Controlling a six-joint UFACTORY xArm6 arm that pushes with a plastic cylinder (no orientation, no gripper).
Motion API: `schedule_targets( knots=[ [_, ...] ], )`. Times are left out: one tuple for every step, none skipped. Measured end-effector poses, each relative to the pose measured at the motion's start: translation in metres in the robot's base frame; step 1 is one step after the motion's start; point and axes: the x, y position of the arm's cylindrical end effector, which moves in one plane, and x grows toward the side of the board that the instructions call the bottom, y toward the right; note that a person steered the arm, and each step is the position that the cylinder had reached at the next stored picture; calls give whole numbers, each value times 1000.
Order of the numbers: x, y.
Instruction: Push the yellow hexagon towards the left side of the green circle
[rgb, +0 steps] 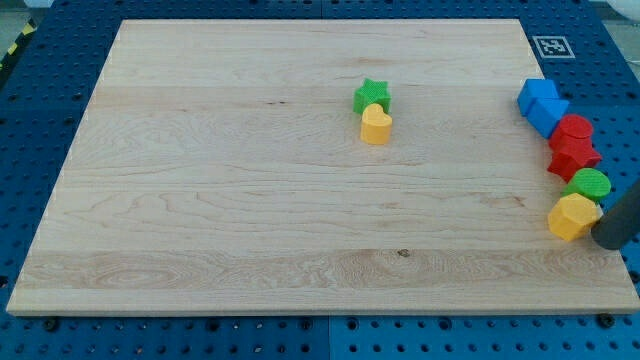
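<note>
The yellow hexagon (572, 217) lies near the board's right edge, towards the view's bottom. The green circle (590, 184) touches it just above and slightly right. My dark rod enters from the view's right edge; my tip (611, 243) sits just right of the yellow hexagon, touching or almost touching its right side, below the green circle.
A red star (572, 158), a red circle (575, 129) and two blue blocks (541, 105) line up above the green circle along the board's right edge. A green star (371, 96) and a yellow heart (376, 126) touch near the middle top. A marker tag (552, 46) sits at the top right corner.
</note>
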Motion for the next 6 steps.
schedule_targets(
  knots=[
    [0, 1],
    [-2, 0],
    [-12, -33],
    [-15, -65],
    [-14, -63],
    [-5, -34]
  ],
)
